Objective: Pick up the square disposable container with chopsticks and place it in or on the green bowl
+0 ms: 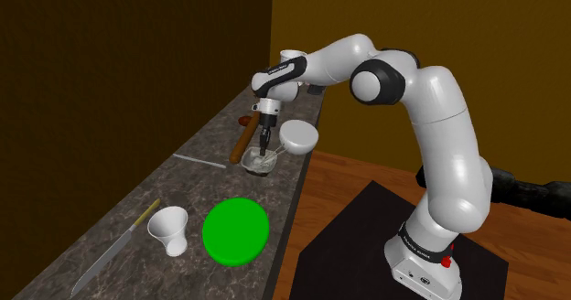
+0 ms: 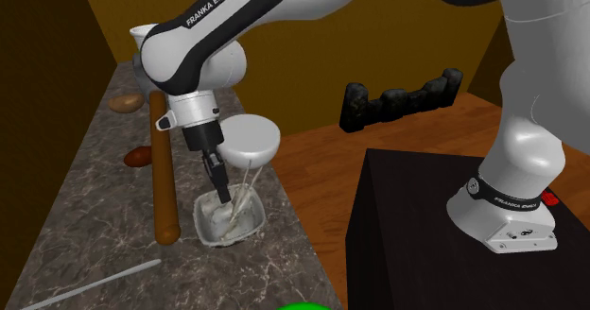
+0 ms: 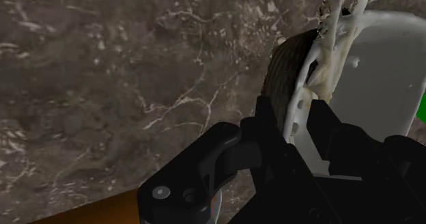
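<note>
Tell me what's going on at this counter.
The white arm has its black gripper down in the square container with chopsticks. In the wrist view, the fingers appear to clasp one wall of it. The container looks to rest on the marble counter, not yet lifted, between a brown rolling pin and a white bowl. The green bowl waits further along the counter.

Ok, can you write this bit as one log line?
phase: grasp | fingers: shut on container wall | green bowl: empty
</note>
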Tool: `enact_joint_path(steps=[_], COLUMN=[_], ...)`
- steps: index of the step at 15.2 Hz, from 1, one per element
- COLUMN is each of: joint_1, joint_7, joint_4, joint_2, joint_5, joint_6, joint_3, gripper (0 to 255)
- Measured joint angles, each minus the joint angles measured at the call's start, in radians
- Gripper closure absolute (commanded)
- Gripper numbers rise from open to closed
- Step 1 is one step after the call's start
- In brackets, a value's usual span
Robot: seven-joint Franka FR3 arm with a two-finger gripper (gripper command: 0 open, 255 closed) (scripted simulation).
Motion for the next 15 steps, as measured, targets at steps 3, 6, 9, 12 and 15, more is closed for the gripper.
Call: enact_joint_path(steps=[3,6,9,12,15], joint_1=[-0.001,-0.001,-0.001,-0.002,-0.003], joint_7=[0.009,0.021,0.033,0.044,0.055], joint_4=[0.000,0.011,0.024,0.036,0.043], joint_2=[-0.025,-0.046,-0.061,-0.080,-0.100], joint_5=[-0.005,-0.011,-0.015,-0.019,-0.023], joint_6=[-0.024,-0.053,-0.079,-0.107,-0.133], joint_3=[-0.003,-0.005,-0.006,-0.008,-0.010], gripper=[255,255,255,255,255])
